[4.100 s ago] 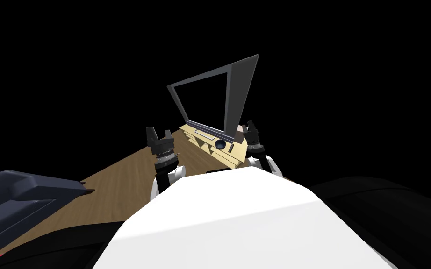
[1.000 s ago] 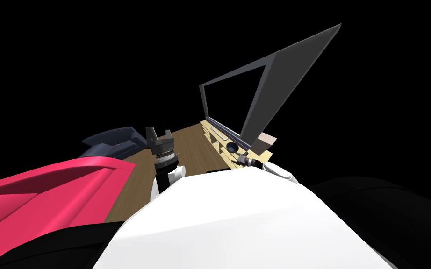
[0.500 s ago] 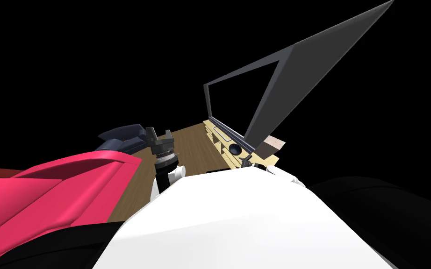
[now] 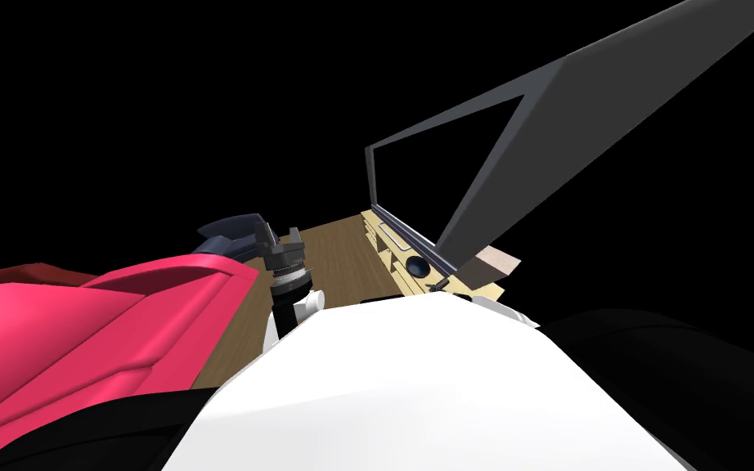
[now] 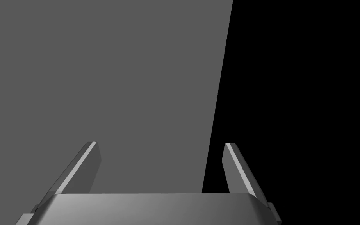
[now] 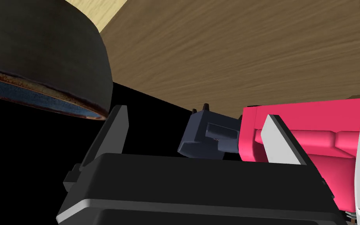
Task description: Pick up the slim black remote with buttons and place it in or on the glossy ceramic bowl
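Note:
A dark glossy bowl (image 4: 416, 266) stands on a light wooden stand (image 4: 390, 263) under a large dark-framed screen (image 4: 482, 155). In the right wrist view the bowl (image 6: 38, 54) looms close beside one finger, its blue inside edged by a rusty rim. My right gripper (image 6: 196, 113) is open with nothing between its fingers. In the head view it is a small dark tip (image 4: 439, 284) at the stand, just beside the bowl. My left gripper (image 4: 278, 236) is raised over the wooden floor, and its wrist view shows it open (image 5: 159, 143) before a flat grey surface.
A pink sofa (image 4: 97, 327) is close on my left, with a dark blue armchair (image 4: 226, 229) beyond it. A wooden floor (image 4: 338, 253) runs between the sofa and the stand. A tan box (image 4: 495, 262) sits at the stand's near end. Black area surrounds everything.
I have turned and drawn nearer to the stand: the screen and the pink sofa loom larger. My right hand has dropped from chest height to the bowl's side. The left arm keeps its pose.

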You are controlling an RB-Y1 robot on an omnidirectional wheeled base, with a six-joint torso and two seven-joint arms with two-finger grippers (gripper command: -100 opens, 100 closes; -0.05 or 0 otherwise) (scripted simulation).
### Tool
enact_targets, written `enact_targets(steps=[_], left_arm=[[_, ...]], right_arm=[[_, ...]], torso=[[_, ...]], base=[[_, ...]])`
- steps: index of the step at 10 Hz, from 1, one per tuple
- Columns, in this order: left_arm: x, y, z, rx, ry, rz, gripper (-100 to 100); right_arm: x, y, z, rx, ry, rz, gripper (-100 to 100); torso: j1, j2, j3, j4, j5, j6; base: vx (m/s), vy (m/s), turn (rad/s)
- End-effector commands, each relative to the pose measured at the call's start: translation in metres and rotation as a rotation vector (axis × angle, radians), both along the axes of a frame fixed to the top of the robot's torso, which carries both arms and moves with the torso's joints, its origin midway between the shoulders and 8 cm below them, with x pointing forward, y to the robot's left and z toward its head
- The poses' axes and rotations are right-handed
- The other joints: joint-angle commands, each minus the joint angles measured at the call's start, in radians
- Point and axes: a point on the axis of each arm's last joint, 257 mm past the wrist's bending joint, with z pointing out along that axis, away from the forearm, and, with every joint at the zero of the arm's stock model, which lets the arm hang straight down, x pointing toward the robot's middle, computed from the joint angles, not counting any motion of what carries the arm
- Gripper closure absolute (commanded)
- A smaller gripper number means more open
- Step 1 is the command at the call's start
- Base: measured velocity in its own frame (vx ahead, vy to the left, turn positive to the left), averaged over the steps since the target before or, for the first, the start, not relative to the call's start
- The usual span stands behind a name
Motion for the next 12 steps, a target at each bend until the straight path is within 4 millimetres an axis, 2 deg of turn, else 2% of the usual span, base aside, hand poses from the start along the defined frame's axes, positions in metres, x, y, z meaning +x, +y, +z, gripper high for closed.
enact_targets(steps=[1,3,4,5,6,7,8,9,10,11,12], left_arm=[[0.000,0.000,0.000,0.000,0.000,0.000,0],[0.000,0.000,0.000,0.000,0.000,0.000,0],[0.000,0.000,0.000,0.000,0.000,0.000,0],[0.000,0.000,0.000,0.000,0.000,0.000,0],[0.000,0.000,0.000,0.000,0.000,0.000,0],[0.000,0.000,0.000,0.000,0.000,0.000,0],[0.000,0.000,0.000,0.000,0.000,0.000,0],[0.000,0.000,0.000,0.000,0.000,0.000,0],[0.000,0.000,0.000,0.000,0.000,0.000,0],[0.000,0.000,0.000,0.000,0.000,0.000,0],[0.000,0.000,0.000,0.000,0.000,0.000,0]], right_arm=[[-0.022,-0.024,-0.019,-0.088,0.035,0.044,-100],[-0.023,-0.026,-0.020,-0.108,0.030,0.064,-100],[-0.043,-0.047,-0.032,-0.177,0.059,0.100,-100],[-0.044,-0.048,-0.033,-0.188,0.057,0.112,-100],[-0.063,-0.068,-0.042,-0.249,0.085,0.146,-100],[-0.063,-0.070,-0.043,-0.261,0.083,0.160,-100],[-0.082,-0.089,-0.051,-0.319,0.110,0.195,-100],[-0.083,-0.090,-0.051,-0.323,0.109,0.200,-100],[-0.101,-0.108,-0.057,-0.376,0.135,0.237,-100],[-0.102,-0.110,-0.057,-0.388,0.133,0.253,-100],[-0.119,-0.127,-0.062,-0.437,0.158,0.291,-100]], torso=[[0.000,0.000,0.000,0.000,0.000,0.000],[-0.001,0.000,0.000,0.000,0.000,0.000],[0.000,0.002,0.001,0.000,0.000,0.000],[0.001,0.001,0.001,0.000,0.000,-0.001],[0.000,0.001,0.000,0.000,0.000,0.000],[0.000,-0.001,0.000,0.000,0.000,-0.001],[0.000,0.000,0.000,0.000,0.000,0.000],[0.000,-0.001,-0.001,0.000,0.000,0.000],[0.000,-0.001,0.000,0.000,0.000,0.000],[0.000,-0.001,-0.001,0.000,0.000,-0.001],[0.000,0.000,0.000,0.000,0.000,0.000]], base=[[0.083,-0.009,0.142],[0.042,-0.002,0.059],[0.048,0.016,0.171],[0.059,0.000,0.101],[0.079,-0.001,0.171],[0.071,0.001,0.085],[0.087,0.002,0.137],[0.072,-0.004,0.078],[0.079,-0.007,0.170],[0.068,-0.012,0.075],[0.074,-0.004,0.116]])
